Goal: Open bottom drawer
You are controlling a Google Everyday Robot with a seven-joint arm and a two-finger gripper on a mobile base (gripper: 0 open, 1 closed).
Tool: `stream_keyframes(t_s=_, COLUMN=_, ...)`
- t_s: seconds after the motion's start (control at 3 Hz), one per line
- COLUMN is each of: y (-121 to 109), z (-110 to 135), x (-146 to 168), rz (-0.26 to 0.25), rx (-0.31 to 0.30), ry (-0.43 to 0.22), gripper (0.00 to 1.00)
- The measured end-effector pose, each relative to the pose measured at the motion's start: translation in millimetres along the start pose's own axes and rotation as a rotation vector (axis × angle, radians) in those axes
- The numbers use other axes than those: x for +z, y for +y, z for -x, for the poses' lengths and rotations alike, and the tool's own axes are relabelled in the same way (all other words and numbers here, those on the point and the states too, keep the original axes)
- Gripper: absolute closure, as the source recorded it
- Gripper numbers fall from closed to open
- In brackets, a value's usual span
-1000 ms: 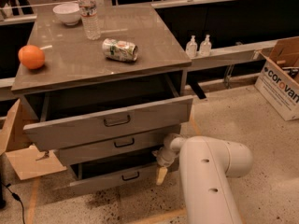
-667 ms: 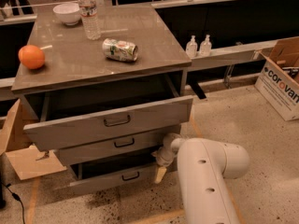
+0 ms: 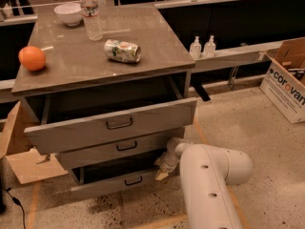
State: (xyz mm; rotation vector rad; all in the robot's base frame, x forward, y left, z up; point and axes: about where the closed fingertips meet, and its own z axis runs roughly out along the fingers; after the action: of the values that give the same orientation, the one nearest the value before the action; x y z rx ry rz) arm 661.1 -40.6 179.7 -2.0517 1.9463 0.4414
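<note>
We see a thick white arm (image 3: 209, 185), smooth and tube-shaped, with a rounded cap at its joint and a few small dark round holes along its casing. It narrows to a short, greyer wrist section. The gripper (image 3: 161, 171) at its end, by the right end of the bottom drawer (image 3: 109, 186), looks off-white with a tan tip.
</note>
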Motion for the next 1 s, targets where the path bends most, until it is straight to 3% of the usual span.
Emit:
stream_keyframes(t_s=0.33, y=10.1, z=-7.0, x=-15.7, rz=-0.021, rx=0.02, ry=-0.003, gripper=0.82)
stream_keyframes(t_s=0.67, y=48.9, z=-7.4, x=-27.5, rz=0.009, rx=0.036, ry=-0.012, gripper=1.0)
stream_keyframes(t_s=1.0, y=49.0, z=-7.4, x=-27.5, rz=0.009, rx=0.036, ry=-0.012, gripper=0.85)
